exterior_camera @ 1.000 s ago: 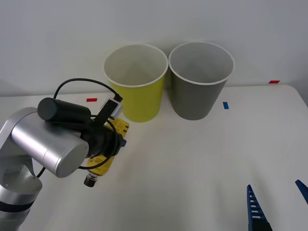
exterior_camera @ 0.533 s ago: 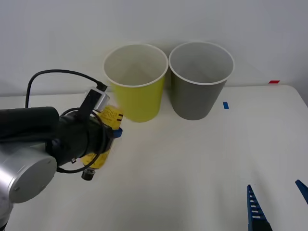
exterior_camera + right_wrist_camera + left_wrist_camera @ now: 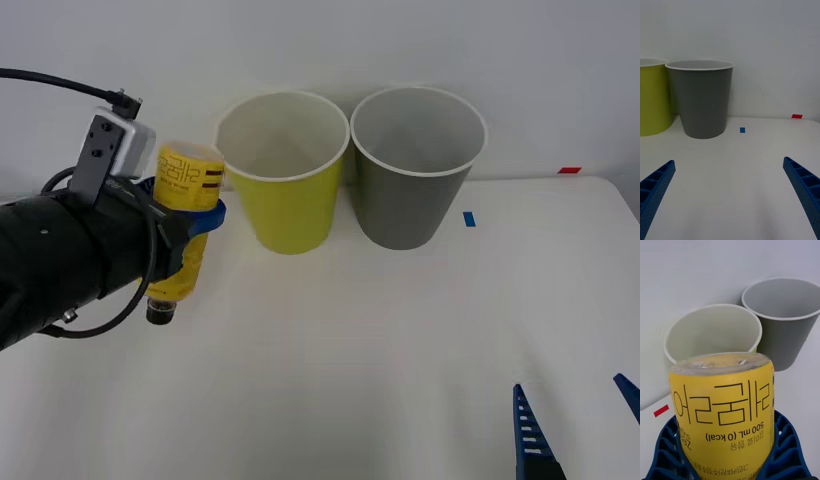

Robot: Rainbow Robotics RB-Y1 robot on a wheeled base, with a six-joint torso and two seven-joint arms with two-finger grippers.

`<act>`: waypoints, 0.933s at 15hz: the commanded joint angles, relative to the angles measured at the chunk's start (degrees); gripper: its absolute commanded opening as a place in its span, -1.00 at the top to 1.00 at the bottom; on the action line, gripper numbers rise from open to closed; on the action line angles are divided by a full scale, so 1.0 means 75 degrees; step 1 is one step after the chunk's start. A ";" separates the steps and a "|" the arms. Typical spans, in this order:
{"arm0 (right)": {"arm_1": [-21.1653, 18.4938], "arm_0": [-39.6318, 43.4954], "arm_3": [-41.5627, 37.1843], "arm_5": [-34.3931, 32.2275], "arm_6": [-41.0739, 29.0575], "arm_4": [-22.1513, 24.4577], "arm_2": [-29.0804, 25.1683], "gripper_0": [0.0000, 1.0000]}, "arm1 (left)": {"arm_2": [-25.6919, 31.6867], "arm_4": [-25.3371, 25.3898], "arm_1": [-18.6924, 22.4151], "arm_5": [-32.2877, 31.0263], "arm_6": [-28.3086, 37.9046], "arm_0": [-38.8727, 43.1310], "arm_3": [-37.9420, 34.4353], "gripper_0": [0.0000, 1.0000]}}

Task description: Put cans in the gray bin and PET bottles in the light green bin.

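PET bottle [image 3: 183,225], clamped in left pincer [image 3: 185,222], now lifted off table [image 3: 400,340]

left arm casing [image 3: 50,265]: matte black, rounded and bulky, at the middle of the left edge of my front view
wrist camera [image 3: 112,148]: a small light grey box with two dark screw holes on the black bracket beside it, mounted above my black casing
cables: one black cable [image 3: 60,82] ran from the box's top plug; another thin black one [image 3: 105,325] looped under my wrist
left gripper [image 3: 728,453]: blue plastic fingers [image 3: 668,448], moulded with an open honeycomb of ribs
right gripper [image 3: 730,195]: two blue fingers [image 3: 655,185] tapering to points, cross-ribbed like ladders along their length
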 commanded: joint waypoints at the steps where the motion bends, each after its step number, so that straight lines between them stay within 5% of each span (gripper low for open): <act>1: 0.0000 0.0000 0.0000 0.0000 0.0000 0.0000 0.0000 -1.00 | 0.0264 -0.0090 -0.0251 -0.0011 0.0039 -0.0460 -0.0007 1.00; 8: 0.0000 0.0000 0.0000 0.0000 0.0000 0.0000 0.0000 -1.00 | 0.1026 -0.0419 -0.0368 -0.0234 0.0192 -0.2464 0.0106 1.00; 14: 0.0000 0.0000 0.0000 0.0000 0.0000 0.0000 0.0000 -1.00 | 0.0979 -0.0583 -0.0309 -0.0538 0.0180 -0.4058 0.2063 1.00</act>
